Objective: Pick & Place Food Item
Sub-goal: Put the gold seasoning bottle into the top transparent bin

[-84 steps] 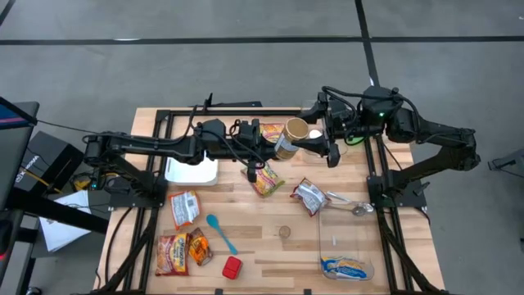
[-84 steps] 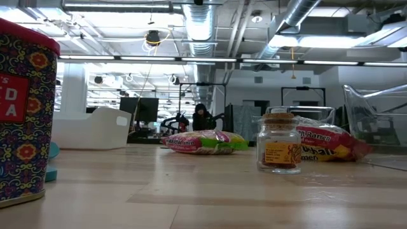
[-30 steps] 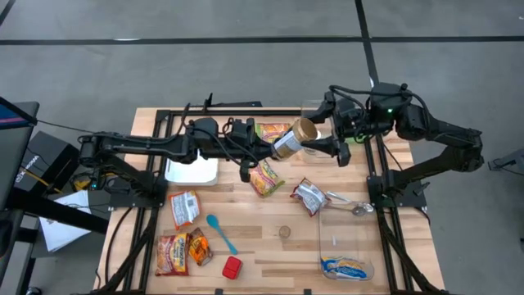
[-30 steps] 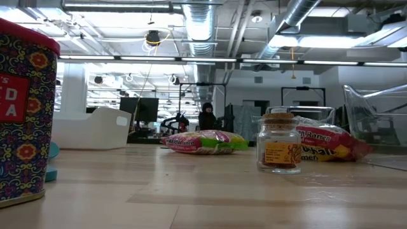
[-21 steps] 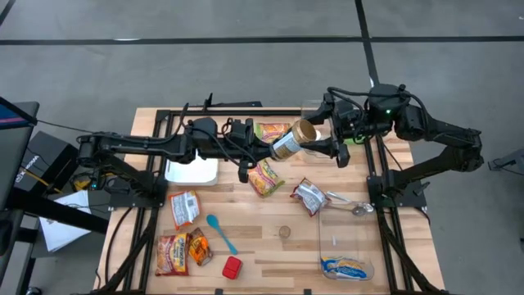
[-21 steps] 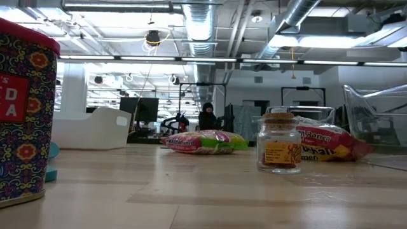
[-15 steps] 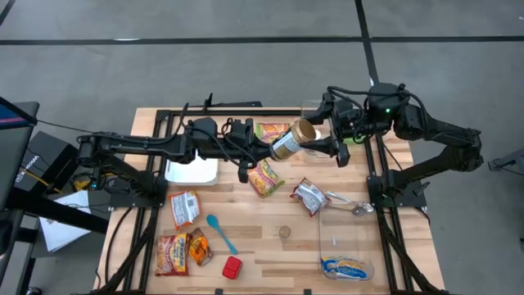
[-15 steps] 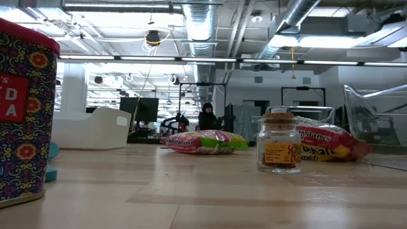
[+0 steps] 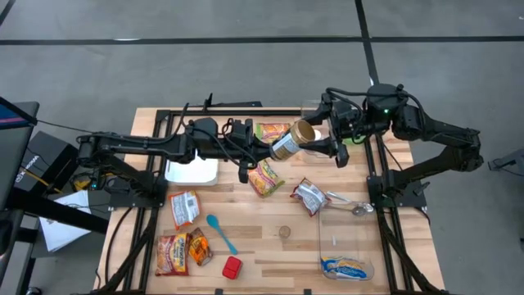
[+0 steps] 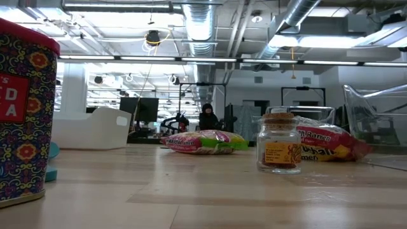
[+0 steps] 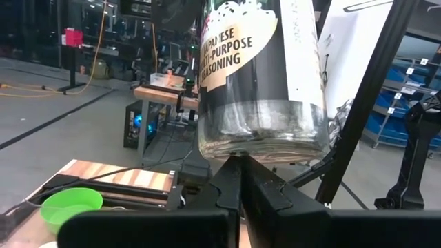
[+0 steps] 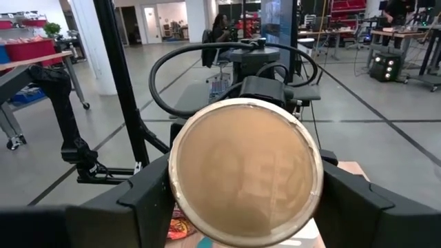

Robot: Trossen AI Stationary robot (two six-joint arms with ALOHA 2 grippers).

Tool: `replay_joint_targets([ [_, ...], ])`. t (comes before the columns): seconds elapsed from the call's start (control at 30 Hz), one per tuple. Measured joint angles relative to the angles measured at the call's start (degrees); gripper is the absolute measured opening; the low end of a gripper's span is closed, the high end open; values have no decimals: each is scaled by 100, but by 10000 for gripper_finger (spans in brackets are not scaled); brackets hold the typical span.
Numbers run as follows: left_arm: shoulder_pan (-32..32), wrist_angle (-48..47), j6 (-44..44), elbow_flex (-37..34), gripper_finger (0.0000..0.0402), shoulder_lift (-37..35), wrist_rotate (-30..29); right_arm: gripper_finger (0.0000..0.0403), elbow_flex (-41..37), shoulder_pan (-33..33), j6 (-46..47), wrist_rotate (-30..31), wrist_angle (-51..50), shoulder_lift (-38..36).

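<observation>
Mid-air handover above the worktop's [image 9: 262, 246] far edge: the right pincer [image 12: 244, 207] grips the seasoning jar [image 9: 291, 138] by its lid end, fingers spread wide around it. The left pincer [image 9: 248, 172], fingers closed, sits beneath the jar's base. Next, probably: carry the jar to its drop-off.

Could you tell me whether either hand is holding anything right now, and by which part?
The right hand holds the seasoning jar by its lid end, fingers on either side. The shut left hand sits just under the jar's base, gripping nothing.
</observation>
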Motion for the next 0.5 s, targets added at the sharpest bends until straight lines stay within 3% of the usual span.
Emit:
replay_joint_targets([
  [0.5,3,-186,7,-4,0,-28,-9,267,8,0,111,-114,164,-54],
])
